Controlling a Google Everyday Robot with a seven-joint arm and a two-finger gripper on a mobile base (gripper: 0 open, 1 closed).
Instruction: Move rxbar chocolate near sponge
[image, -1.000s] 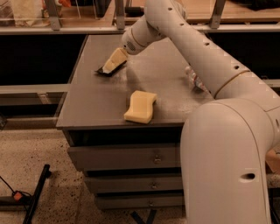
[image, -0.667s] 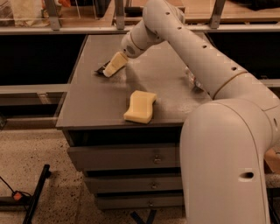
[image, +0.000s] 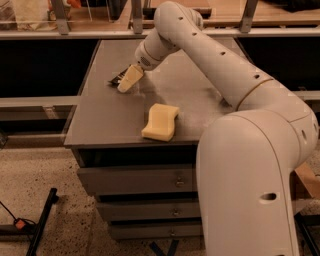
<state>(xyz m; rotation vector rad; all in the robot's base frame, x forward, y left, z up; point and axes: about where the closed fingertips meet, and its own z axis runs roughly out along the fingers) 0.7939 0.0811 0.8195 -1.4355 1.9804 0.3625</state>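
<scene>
The rxbar chocolate (image: 117, 78) is a small black wrapped bar lying at the back left of the grey cabinet top (image: 100, 120). Only its left end shows from under my gripper. My gripper (image: 129, 80) is low over the bar, at its right end, and the arm reaches in from the right. The sponge (image: 160, 121) is a pale yellow foam block with wavy sides. It lies near the front edge of the top, apart from the bar, to its front right.
The cabinet has drawers (image: 135, 180) below its front edge. My large arm body (image: 250, 175) fills the right side. A railing (image: 75, 34) runs behind the cabinet. A black stand leg (image: 42, 225) lies on the speckled floor at the left.
My gripper has come down slightly toward the front, lower over the bar. The sponge has not moved.
</scene>
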